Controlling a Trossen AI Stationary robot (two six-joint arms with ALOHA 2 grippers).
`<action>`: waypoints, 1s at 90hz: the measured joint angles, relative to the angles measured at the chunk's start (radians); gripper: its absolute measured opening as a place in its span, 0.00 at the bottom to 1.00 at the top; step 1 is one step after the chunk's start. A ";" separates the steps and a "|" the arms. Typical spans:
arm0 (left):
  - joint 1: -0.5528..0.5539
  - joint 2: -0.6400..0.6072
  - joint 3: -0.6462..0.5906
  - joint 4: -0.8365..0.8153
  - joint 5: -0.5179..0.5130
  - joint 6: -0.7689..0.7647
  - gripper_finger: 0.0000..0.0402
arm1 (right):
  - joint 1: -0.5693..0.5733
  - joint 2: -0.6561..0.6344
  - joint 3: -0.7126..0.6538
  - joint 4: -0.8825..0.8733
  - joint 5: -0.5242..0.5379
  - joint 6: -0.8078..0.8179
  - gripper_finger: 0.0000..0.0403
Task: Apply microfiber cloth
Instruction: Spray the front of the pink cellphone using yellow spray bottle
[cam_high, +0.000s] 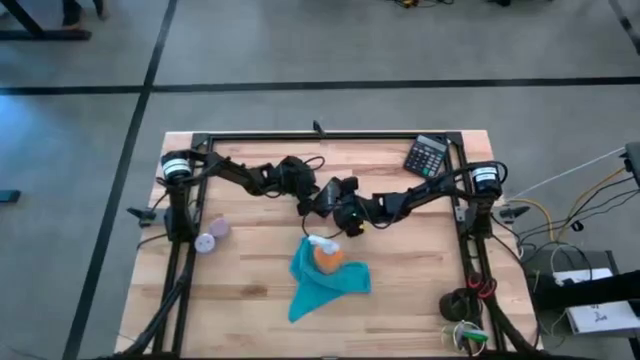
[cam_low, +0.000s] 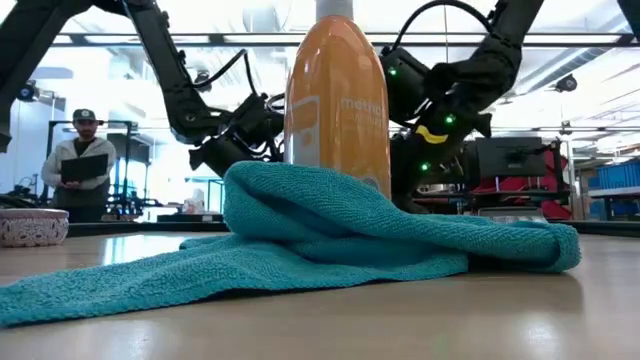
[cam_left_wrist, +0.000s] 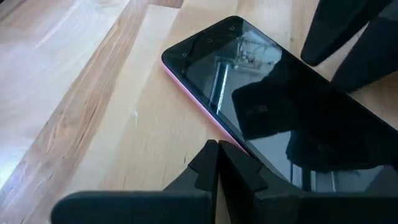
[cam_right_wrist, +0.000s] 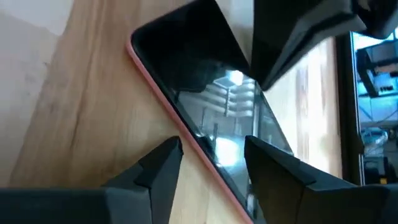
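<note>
Lying nearest the front edge of the table (cam_high: 420, 300), the microfiber cloth (cam_high: 322, 283) sprawls loose and rumpled, touched by neither arm. An orange spray bottle (cam_low: 337, 95) stands on it, pinning part of the fabric, so it probably has to be shifted before the cloth can be used. Behind it, both arms meet at mid-table over a black phone (cam_left_wrist: 273, 118), likely the surface to be wiped. The left gripper (cam_left_wrist: 219, 163) has its fingers pressed together just at the phone's edge; the right gripper (cam_right_wrist: 212, 160) hangs over the phone with fingers apart. Farther back, a calculator (cam_high: 427, 155) sits by the rear rail.
</note>
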 joint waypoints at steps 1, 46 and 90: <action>0.000 0.000 0.000 0.000 0.000 0.000 0.00 | 0.000 0.002 0.004 -0.002 0.000 -0.005 0.42; 0.002 0.000 0.003 -0.005 0.056 -0.024 0.00 | -0.007 0.014 0.126 -0.143 0.009 -0.138 0.41; -0.003 0.000 0.002 -0.019 0.063 -0.014 0.00 | -0.010 0.006 0.165 -0.150 0.076 -0.165 0.37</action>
